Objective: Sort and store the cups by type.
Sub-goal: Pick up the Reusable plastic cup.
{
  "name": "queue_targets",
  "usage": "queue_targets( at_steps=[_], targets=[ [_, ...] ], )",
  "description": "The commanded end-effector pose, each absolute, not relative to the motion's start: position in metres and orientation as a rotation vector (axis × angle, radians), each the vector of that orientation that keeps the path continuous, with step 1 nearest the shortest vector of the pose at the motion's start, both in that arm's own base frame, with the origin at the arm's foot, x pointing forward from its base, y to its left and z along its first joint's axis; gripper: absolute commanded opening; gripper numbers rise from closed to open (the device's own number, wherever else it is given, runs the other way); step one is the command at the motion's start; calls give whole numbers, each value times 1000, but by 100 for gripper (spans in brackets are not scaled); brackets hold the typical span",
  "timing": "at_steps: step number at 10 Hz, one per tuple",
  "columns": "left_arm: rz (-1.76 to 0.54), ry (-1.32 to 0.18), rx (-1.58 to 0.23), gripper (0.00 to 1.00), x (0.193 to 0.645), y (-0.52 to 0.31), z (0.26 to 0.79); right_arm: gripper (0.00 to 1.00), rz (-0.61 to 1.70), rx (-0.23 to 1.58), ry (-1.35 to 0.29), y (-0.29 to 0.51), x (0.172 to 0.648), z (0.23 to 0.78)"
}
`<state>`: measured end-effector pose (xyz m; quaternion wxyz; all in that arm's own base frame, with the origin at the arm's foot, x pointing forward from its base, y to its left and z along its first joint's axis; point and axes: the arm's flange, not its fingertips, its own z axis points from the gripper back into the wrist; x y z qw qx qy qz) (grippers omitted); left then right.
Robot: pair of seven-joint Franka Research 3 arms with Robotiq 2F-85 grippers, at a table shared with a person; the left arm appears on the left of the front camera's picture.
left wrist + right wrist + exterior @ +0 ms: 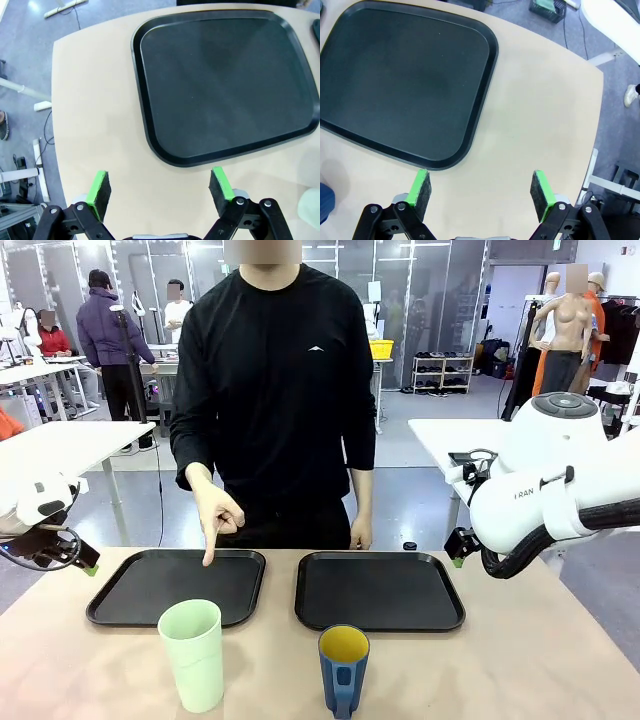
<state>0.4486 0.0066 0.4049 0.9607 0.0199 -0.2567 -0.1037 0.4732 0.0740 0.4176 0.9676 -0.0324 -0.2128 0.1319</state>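
The tall mint-green tumbler (192, 654) is standing upright near the table's (530, 660) near edge, left of the middle, just in front of the near rim of the left tray (140, 592). The dark blue mug (343, 668), yellow inside, is standing upright to the tumbler's right, also by the near edge, with its handle facing the camera; it is sitting just in front of the near left corner of the right tray (400, 592). The two cups are standing apart, not touching each other or either tray. Both black trays are lying side by side across the middle of the table with a narrow gap between them, and nothing is resting in them. At the far edge a person in a black top (272, 390) is standing and pointing one index finger of a hand (216, 516) down at the far rim of the left tray; the other hand (360, 532) is hanging by the far rim of the right tray. The left gripper (160, 186) is hovering over the table's left edge, beside the left tray, with its jaws spread wide and nothing between the green pads. The right gripper (480, 186) is hovering near the table's right edge, beside the right tray, likewise released and grasping nothing.
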Motion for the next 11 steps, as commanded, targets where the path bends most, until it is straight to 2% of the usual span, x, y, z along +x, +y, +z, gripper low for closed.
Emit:
queue_targets(
  at_steps=[1,11],
  targets=[
    [-219,-513,49,100,449,8,405,100,265,-65,-430,73,473,417],
    [-219,-513,49,100,449,8,405,100,265,-65,-430,73,473,417]
  ],
)
